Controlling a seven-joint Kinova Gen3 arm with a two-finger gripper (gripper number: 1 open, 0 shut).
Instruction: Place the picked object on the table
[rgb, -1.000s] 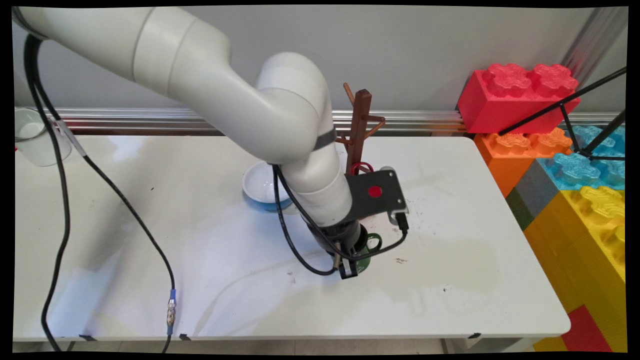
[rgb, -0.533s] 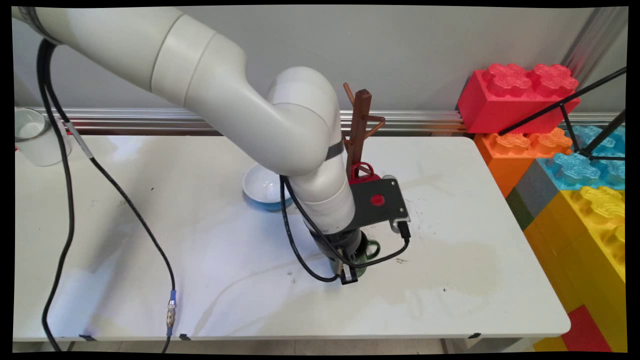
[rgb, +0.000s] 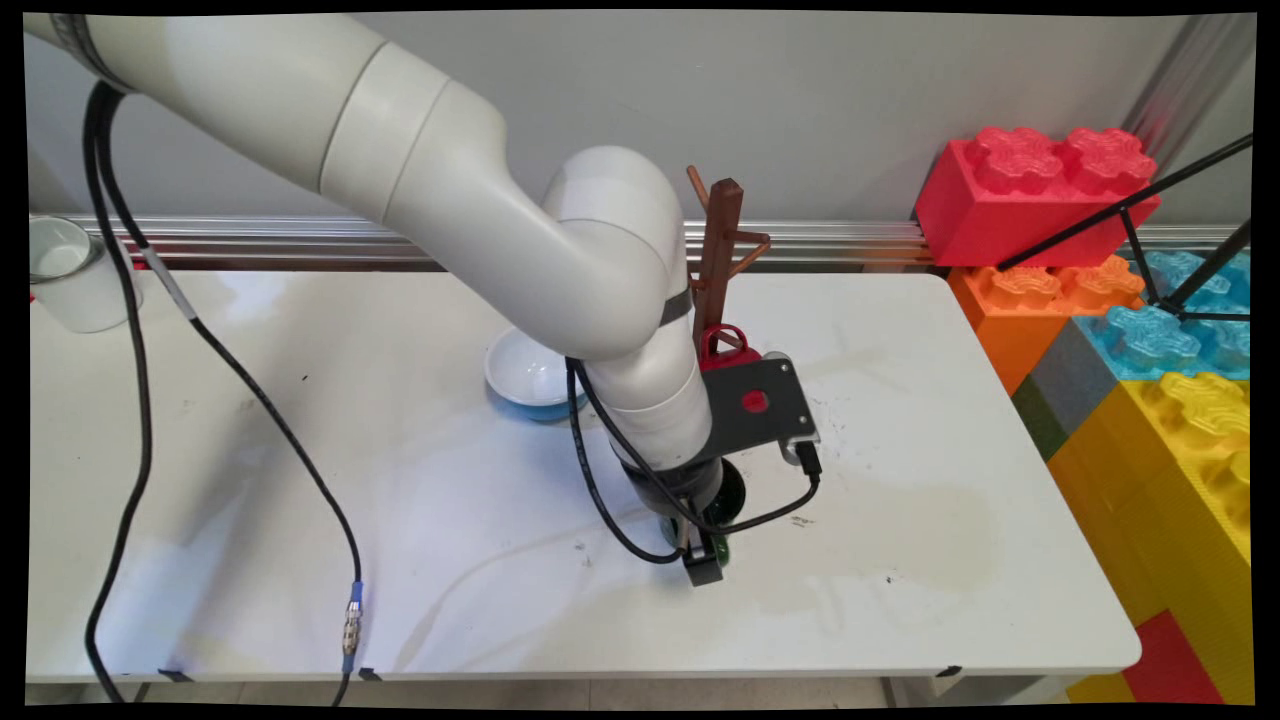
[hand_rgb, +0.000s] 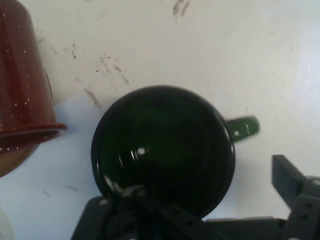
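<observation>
Green mug (hand_rgb: 162, 150) stands upright on the tabletop (rgb: 900, 520) right beneath me; my fingers (hand_rgb: 292, 187) are spread, one reaching inside its mouth, one outside the wall; a red mug (hand_rgb: 22, 85) hangs just beside.

A dark green mug (hand_rgb: 162, 150) stands upright on the white surface (rgb: 400, 520), mouth up, its glossy inside dark and its small green handle (hand_rgb: 242, 127) sticking out to one side. It sits directly under the gripper (rgb: 703, 560), with a red speckled mug (hand_rgb: 22, 75) just beside it, hanging on the wooden mug tree.
</observation>
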